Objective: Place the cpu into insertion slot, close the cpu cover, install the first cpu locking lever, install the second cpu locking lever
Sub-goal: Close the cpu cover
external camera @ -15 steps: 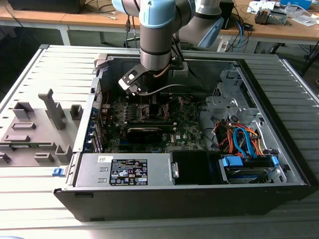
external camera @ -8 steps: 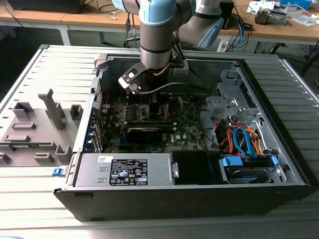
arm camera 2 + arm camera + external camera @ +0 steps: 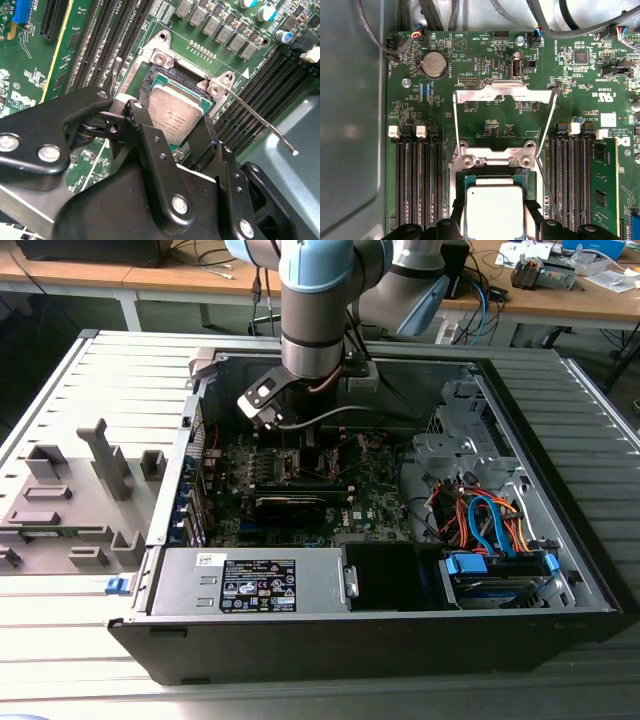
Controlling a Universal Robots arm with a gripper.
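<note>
A slatted grey table (image 3: 60, 640) carries an open computer case (image 3: 330, 640). At its near side a grey power supply (image 3: 250, 580) lies flat. Behind it is the green circuit board (image 3: 370, 510). The arm (image 3: 315, 320) comes down onto the board, and wooden desks (image 3: 180, 280) stand farthest back. Grey fixtures (image 3: 70, 500) sit on the table at the exterior view's left.

In both wrist views the cpu (image 3: 495, 210) is a flat square chip with a dull silvery top and a thin green edge. It lies over the insertion slot (image 3: 495, 160). The black gripper (image 3: 175, 111) straddles it, with the fingers (image 3: 144, 95) drawn in against two opposite edges.

The second wrist view shows a thin metal lever (image 3: 260, 122) standing free beside the socket. The first wrist view shows the cpu cover (image 3: 505, 92) swung back, its window framing bare board, and beyond it a coin battery (image 3: 433, 64).
</note>
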